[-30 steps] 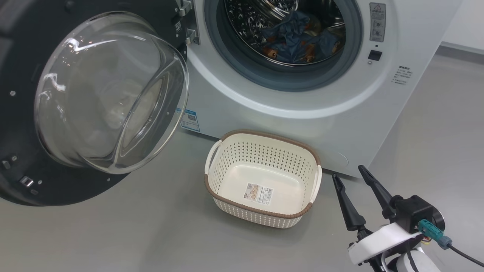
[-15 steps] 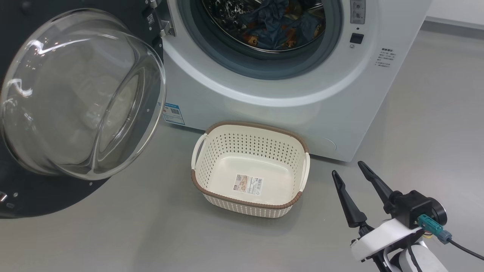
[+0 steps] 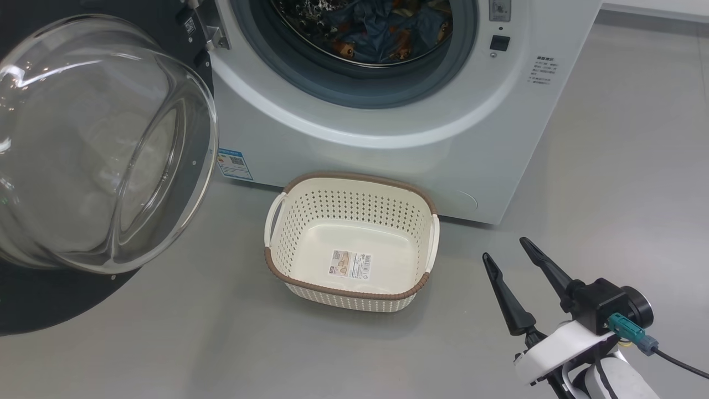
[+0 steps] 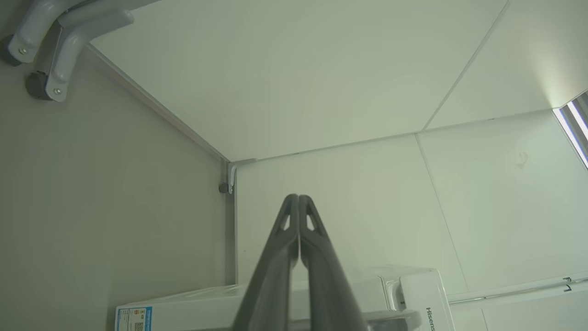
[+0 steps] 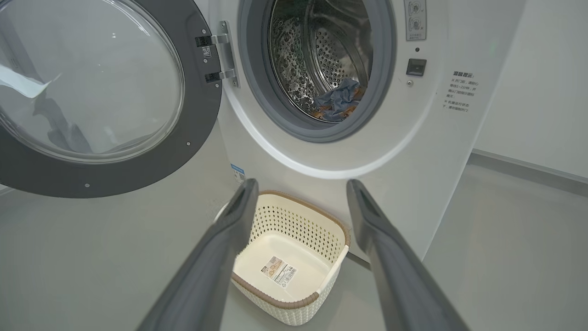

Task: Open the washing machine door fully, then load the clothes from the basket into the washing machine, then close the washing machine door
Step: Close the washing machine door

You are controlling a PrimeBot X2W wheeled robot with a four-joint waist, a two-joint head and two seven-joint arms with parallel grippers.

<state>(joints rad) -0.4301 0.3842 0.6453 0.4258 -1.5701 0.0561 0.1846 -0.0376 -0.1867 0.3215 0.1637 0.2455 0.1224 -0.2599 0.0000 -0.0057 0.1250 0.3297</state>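
Observation:
The washing machine (image 3: 376, 149) (image 5: 390, 151) stands with its round door (image 3: 94, 144) (image 5: 92, 96) swung wide open to the left. Blue clothes (image 3: 376, 27) (image 5: 340, 99) with orange figures lie inside the steel drum. The cream basket (image 3: 354, 244) (image 5: 289, 262) sits empty on the floor in front of the machine, a label on its bottom. My right gripper (image 3: 507, 249) (image 5: 298, 188) is open at the lower right, to the right of the basket, holding nothing. In the left wrist view my left gripper (image 4: 298, 198) is shut, empty and pointing about level at the white wall.
Grey floor (image 3: 609, 166) spreads to the right of the machine and in front of the basket. The open door overhangs the floor at the left. A white wall (image 5: 542, 92) rises to the right of the machine.
The head camera has shifted, so the machine, door and basket sit further left and the drum higher in view. The right gripper stays open in much the same place.

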